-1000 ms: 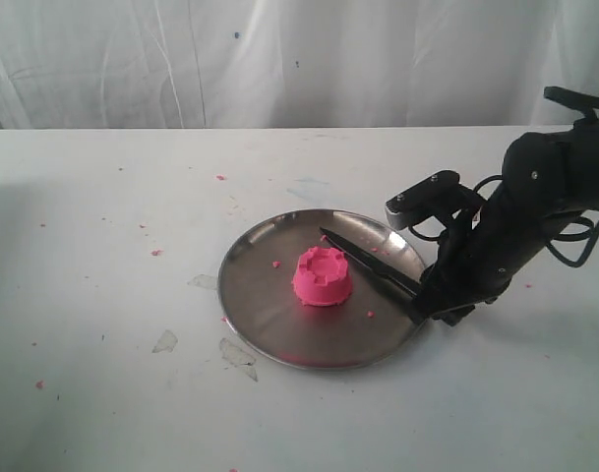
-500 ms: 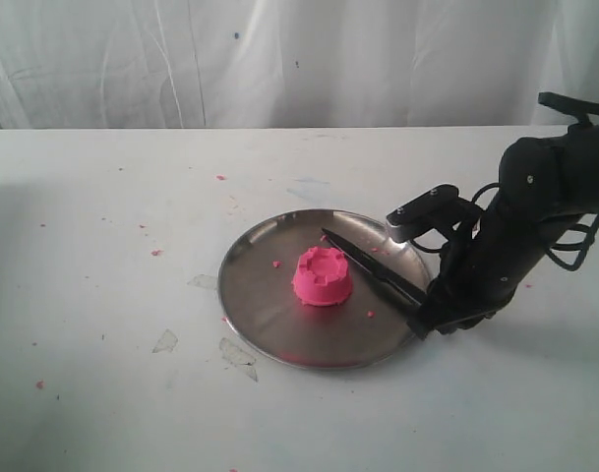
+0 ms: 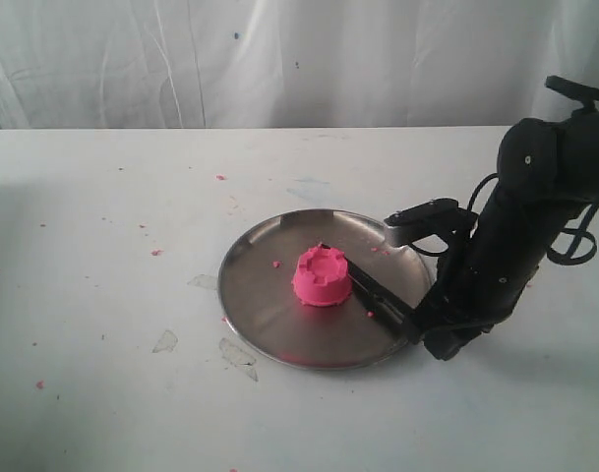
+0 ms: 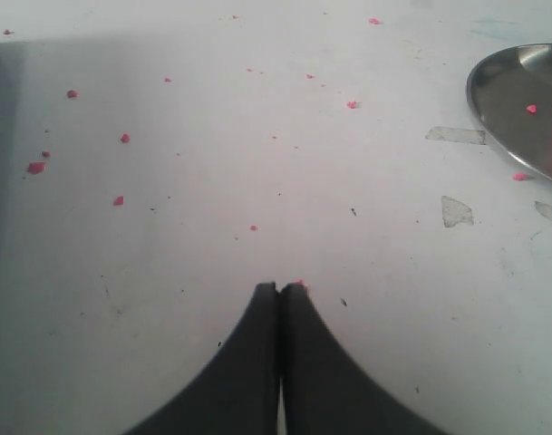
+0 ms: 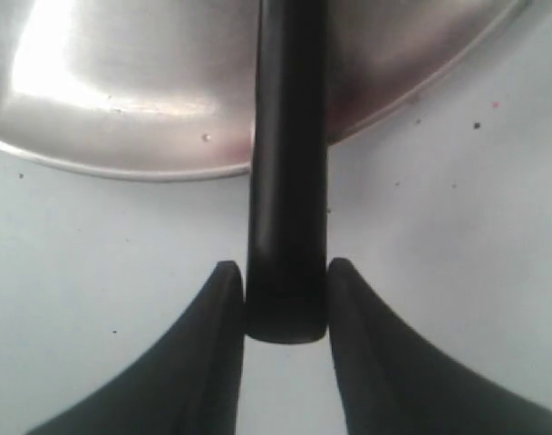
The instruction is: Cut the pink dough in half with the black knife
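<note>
The pink dough [image 3: 323, 277], a single cup-shaped lump with a notched top, sits whole in the middle of the steel plate [image 3: 248, 295]. The black knife [image 3: 376, 295] slants across the plate's right half. Its blade runs close along the dough's right side and its tip shows just behind the lump. My right gripper [image 3: 423, 330] holds the knife at the plate's right front rim. In the right wrist view the fingers of my right gripper [image 5: 285, 268] are shut on the end of the knife's handle [image 5: 287, 181]. My left gripper [image 4: 281, 288] is shut on nothing, over bare table.
Tiny pink crumbs [image 3: 155, 253] lie scattered on the white table and on the plate. Pale patches [image 3: 238, 354] mark the table in front of the plate. A white curtain hangs behind. In the left wrist view the plate's rim [image 4: 493, 109] is off to one side.
My right arm has moved toward the table's front. The knife went with it, so its blade, which stood apart from the dough, now lies close along its right side.
</note>
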Robot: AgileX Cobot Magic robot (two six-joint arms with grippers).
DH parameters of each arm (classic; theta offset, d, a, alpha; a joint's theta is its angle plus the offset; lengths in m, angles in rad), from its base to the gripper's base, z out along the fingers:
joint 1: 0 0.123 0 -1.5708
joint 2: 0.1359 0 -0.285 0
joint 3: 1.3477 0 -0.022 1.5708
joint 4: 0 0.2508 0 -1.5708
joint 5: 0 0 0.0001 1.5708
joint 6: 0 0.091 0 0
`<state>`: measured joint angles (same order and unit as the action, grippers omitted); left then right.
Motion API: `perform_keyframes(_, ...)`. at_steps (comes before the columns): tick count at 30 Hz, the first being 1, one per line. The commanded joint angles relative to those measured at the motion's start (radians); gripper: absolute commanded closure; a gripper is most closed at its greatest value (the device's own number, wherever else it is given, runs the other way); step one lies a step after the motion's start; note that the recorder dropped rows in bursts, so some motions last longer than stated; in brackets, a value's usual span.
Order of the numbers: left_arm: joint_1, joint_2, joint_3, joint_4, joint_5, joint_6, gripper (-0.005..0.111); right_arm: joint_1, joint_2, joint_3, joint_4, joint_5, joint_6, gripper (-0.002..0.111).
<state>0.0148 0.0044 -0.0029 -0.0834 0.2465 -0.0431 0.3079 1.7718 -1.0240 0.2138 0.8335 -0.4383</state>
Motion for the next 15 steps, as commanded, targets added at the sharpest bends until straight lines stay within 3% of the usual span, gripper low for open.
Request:
perform_keyframes(1,-0.002,-0.004,0.003,-0.005,0.001,-0.002,0.107,0.002,0.001,-0.006,0.027,0.044,-0.004,0.099)
perform_keyframes(10,-0.002,-0.004,0.003,-0.005,0.001,-0.002,0.107,0.002,0.001,-0.006,0.026,0.050,-0.004,0.080)
perform_keyframes(15,-0.002,-0.004,0.003,-0.005,0.001,-0.002,0.107,0.002,0.001,-0.012,0.026,0.040,-0.004,0.078)
